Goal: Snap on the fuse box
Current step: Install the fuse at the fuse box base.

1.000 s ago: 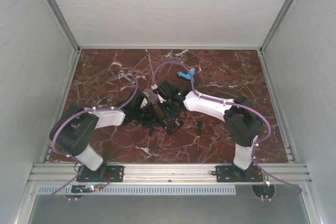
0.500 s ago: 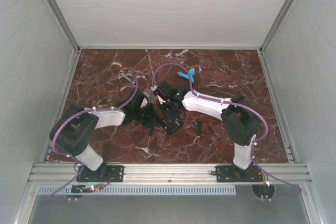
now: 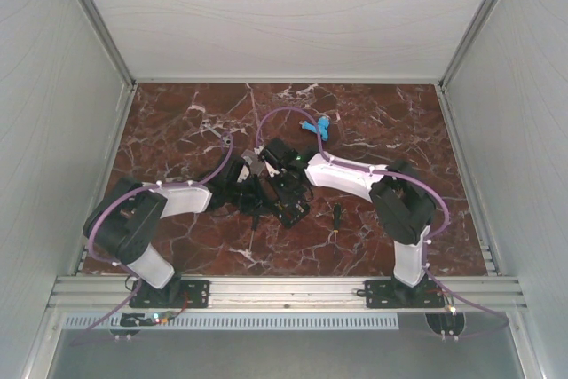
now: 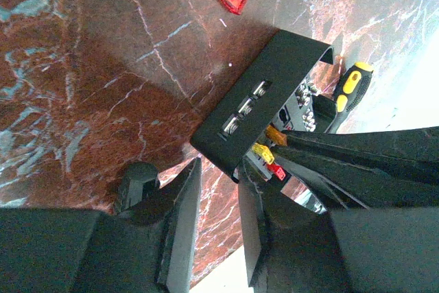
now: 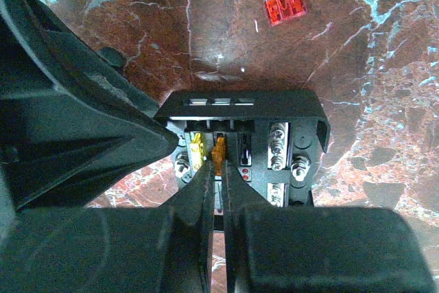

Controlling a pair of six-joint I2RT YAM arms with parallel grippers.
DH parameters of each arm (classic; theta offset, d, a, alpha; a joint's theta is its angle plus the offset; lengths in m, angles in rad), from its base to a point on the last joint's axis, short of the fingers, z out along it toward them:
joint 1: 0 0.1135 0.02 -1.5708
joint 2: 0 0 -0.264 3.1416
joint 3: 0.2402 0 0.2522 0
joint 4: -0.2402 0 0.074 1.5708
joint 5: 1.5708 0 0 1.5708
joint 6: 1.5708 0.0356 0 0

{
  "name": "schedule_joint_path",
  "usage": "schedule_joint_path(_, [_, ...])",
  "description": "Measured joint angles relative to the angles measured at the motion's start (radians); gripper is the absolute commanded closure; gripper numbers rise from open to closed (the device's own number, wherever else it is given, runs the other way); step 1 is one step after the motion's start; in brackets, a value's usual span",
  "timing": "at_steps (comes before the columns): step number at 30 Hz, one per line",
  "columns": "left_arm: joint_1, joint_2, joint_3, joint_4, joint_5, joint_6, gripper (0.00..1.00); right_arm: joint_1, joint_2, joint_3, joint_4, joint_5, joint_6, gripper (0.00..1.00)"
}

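The fuse box (image 5: 247, 109) is a small black tray standing open on the marble, with yellow and orange fuses in its slots. It also shows in the top view as the fuse box (image 3: 291, 208). My right gripper (image 5: 218, 166) reaches in from the near side and is shut on the orange fuse (image 5: 219, 149), which stands upright in its slot. My left gripper (image 4: 221, 169) has the fuse box (image 4: 260, 94) by its near corner, pinched between the fingertips. Both grippers meet over the box at mid-table: right gripper (image 3: 280, 185), left gripper (image 3: 253, 193).
A loose red fuse (image 5: 285, 6) lies on the marble beyond the box. A black-and-yellow screwdriver (image 4: 350, 87) rests just past the box, and another screwdriver (image 3: 336, 224) lies left of it. A blue plastic piece (image 3: 315, 125) sits further back.
My right gripper's jaws have closed onto the orange fuse, and the right arm has shifted slightly left. The left arm and the box have stayed put.
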Motion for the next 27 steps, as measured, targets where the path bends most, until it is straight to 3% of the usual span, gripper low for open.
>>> schedule_joint_path(8, [0.000, 0.000, 0.000, 0.000, 0.000, 0.000, 0.72, 0.000, -0.026, -0.022, 0.026, -0.006, -0.017, 0.99])
schedule_joint_path(13, [0.000, 0.000, 0.000, 0.000, 0.000, 0.000, 0.72, 0.002, -0.050, -0.043, 0.049, -0.011, -0.036, 0.85])
schedule_joint_path(16, [0.000, -0.001, 0.000, -0.001, 0.000, 0.000, 0.72, 0.005, -0.061, -0.045, 0.042, -0.009, -0.053, 0.81])
schedule_joint_path(27, [0.000, -0.002, -0.001, -0.001, -0.001, 0.000, 0.72, 0.005, -0.130, -0.029, 0.039, -0.015, -0.069, 0.83])
